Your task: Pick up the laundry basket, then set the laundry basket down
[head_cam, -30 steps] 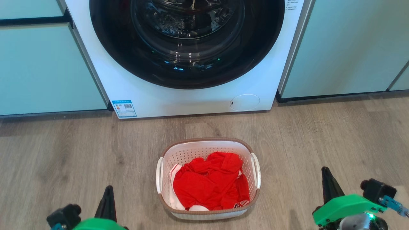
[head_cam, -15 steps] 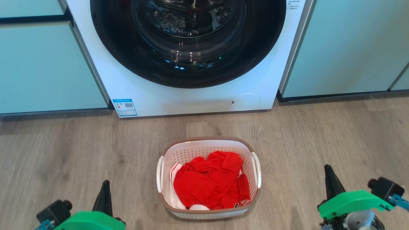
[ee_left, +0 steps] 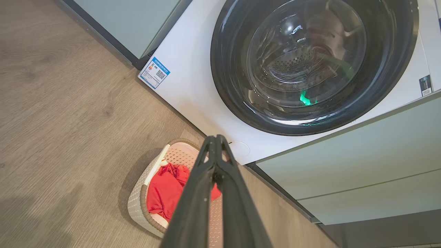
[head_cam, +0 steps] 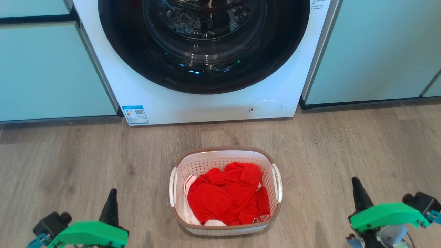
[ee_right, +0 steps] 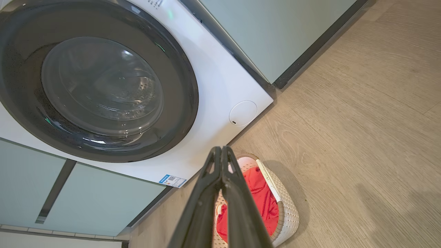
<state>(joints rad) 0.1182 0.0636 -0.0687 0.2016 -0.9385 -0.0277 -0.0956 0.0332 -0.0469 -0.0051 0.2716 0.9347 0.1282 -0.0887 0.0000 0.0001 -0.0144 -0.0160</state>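
While both finger pairs are pressed shut on nothing, left gripper (head_cam: pixel 111 201) and right gripper (head_cam: pixel 356 189) have been drawn outward; laundry basket (head_cam: pixel 225 153) sits ungrasped on floor (head_cam: pixel 344 144) between them, before washing machine (head_cam: pixel 206 106).

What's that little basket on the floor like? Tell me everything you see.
The small white perforated plastic laundry basket is rounded-rectangular, with a brown woven-look rim and a white handle on each side. It sits upright on the wood-look floor before the white washing machine, holding crumpled red cloth. Nothing else touches it.
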